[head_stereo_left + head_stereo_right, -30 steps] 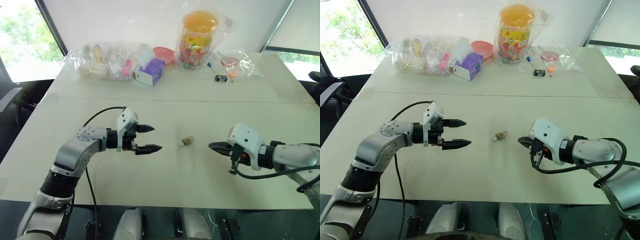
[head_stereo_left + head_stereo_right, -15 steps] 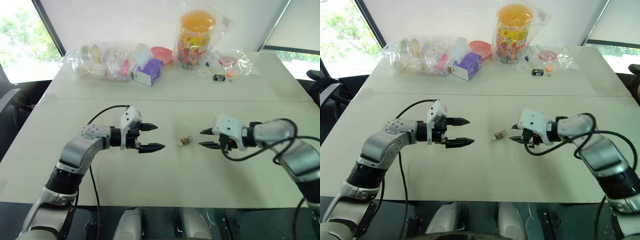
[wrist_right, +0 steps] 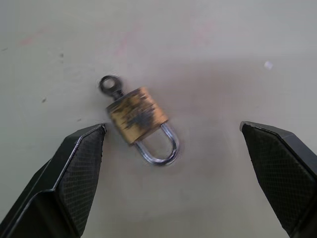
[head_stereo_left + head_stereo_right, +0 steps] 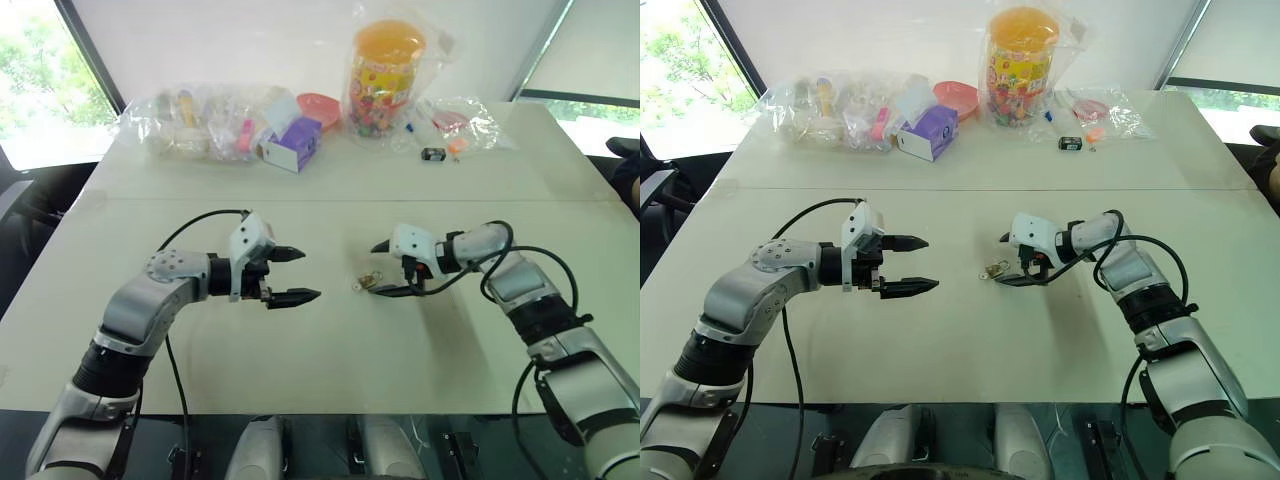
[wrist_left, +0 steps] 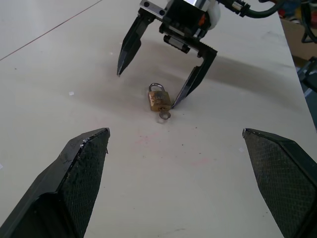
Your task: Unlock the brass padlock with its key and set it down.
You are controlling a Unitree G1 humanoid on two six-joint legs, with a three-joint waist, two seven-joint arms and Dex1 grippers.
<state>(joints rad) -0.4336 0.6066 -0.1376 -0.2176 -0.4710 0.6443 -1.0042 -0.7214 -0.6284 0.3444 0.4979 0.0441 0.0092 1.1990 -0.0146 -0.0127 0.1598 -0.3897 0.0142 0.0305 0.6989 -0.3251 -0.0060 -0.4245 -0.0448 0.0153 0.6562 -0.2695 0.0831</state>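
Observation:
The brass padlock (image 3: pixel 137 115) lies flat on the white table (image 4: pixel 330 350), its silvery shackle (image 3: pixel 161 148) looking seated in the body. The key's ring head (image 3: pixel 108 84) sticks out of the end opposite the shackle. My right gripper (image 4: pixel 374 269) is open and angled down at the padlock (image 4: pixel 368 283), one fingertip (image 5: pixel 173 104) just beside the brass body and the other (image 5: pixel 119 73) farther off. My left gripper (image 4: pixel 308 274) hovers open to the left of the padlock (image 5: pixel 158 97), pointing at it, with nothing between its fingers.
Along the table's far edge sit clear bags of small items (image 4: pixel 200 125), a purple and white box (image 4: pixel 292 145), a pink bowl (image 4: pixel 322 106), a tall jar of colourful sweets (image 4: pixel 385 70) and a small black object (image 4: pixel 433 154). A seam (image 4: pixel 150 198) crosses the table.
My right gripper has swung in from the right to the padlock and gone from shut to open. The left gripper has stayed in place, open.

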